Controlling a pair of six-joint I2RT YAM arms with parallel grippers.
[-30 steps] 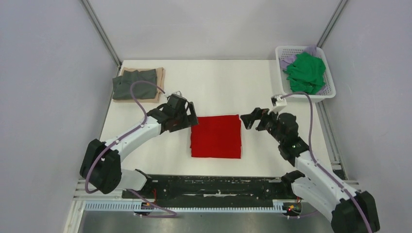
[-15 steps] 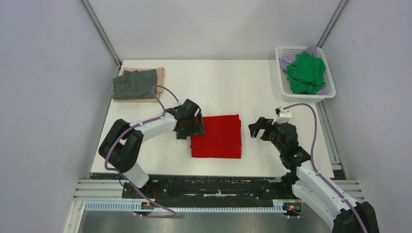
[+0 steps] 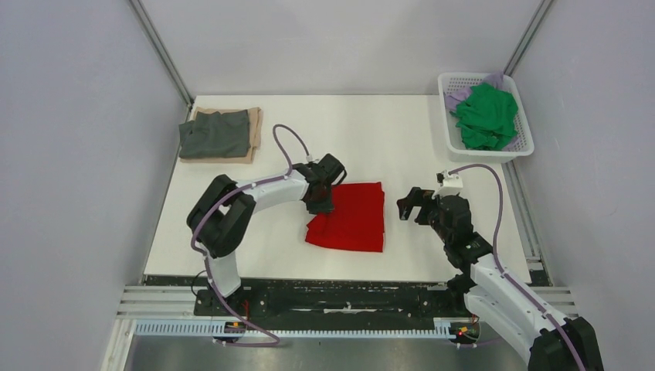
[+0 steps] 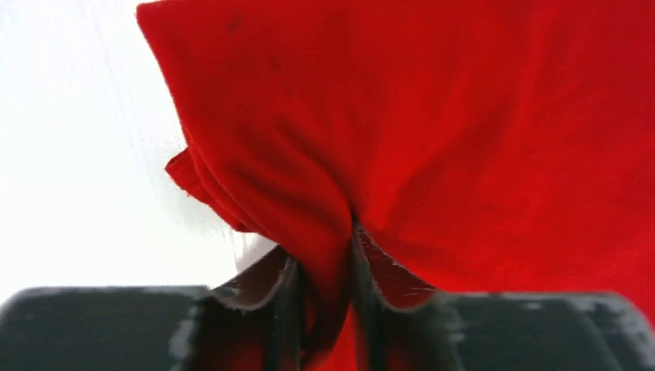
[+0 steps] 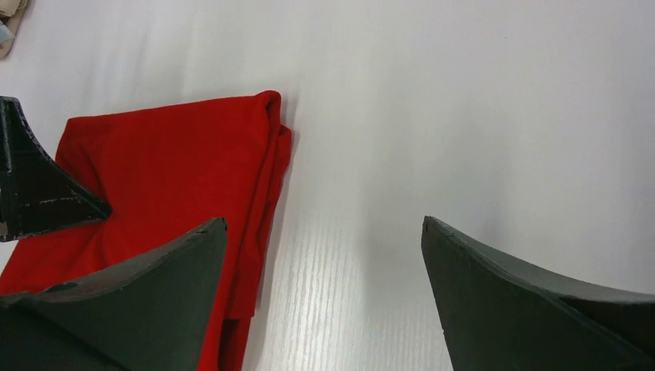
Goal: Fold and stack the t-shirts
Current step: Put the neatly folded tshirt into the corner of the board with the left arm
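A bright red t-shirt point(image 3: 357, 220) lies folded at the table's middle. My left gripper point(image 3: 323, 199) is shut on its left edge. In the left wrist view the red cloth point(image 4: 432, 131) bunches into a ridge pinched between the jaws of that gripper point(image 4: 328, 270). My right gripper point(image 3: 403, 205) hovers open just right of the shirt, nothing between its fingers point(image 5: 154, 263). The right wrist view shows the shirt's folded right edge point(image 5: 263, 178) below the gripper point(image 5: 324, 224). A dark grey t-shirt point(image 3: 215, 133) lies folded on a tan one point(image 3: 255, 122) at the back left.
A white lattice basket point(image 3: 494, 154) stands at the back right corner, holding a crumpled green t-shirt point(image 3: 485, 116) and a lilac one point(image 3: 457, 97). Grey walls close in on both sides of the white table point(image 3: 347, 131). A black rail runs along the near edge.
My left gripper slid right onto the red shirt's left edge and closed on it, bunching and skewing that edge. The right gripper moved down and sideways, staying open.
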